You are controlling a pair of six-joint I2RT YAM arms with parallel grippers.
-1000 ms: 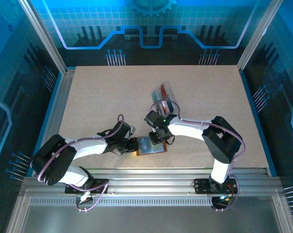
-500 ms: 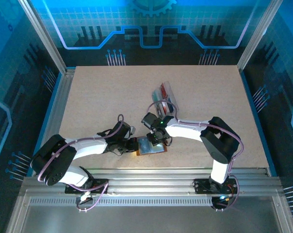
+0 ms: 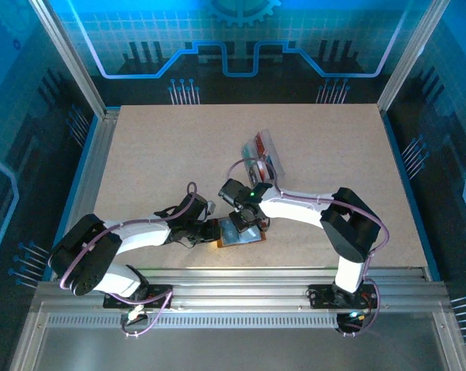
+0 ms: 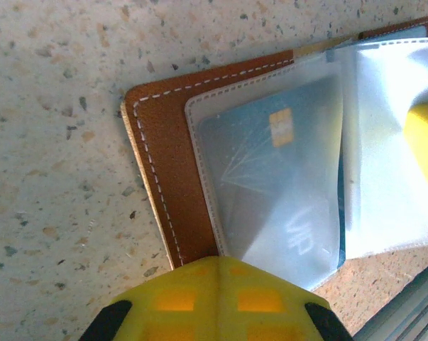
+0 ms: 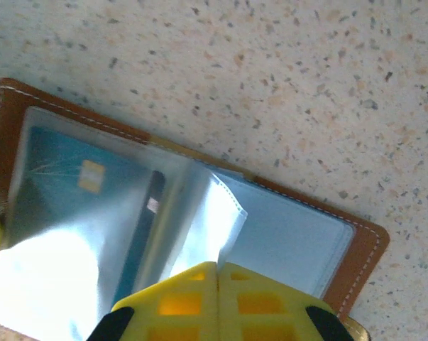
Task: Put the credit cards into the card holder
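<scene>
holder (image 3: pixel 234 233) laid open on table (image 3: pixel 155 154) near front edge, between arms | left gripper (image 4: pixel 217 273) fingers together, set on its leather edge, judged to pin it flat | right gripper (image 5: pixel 217 277) fingers together over clear sleeves (image 5: pixel 199 206), pinch on a leaf not discernible | teal card (image 4: pixel 270 177) seen sleeved | more cards (image 3: pixel 257 145) judged kept in tray (image 3: pixel 271 161), well apart

The teal credit card (image 4: pixel 270 177) bears faint "VIP" lettering.
</scene>
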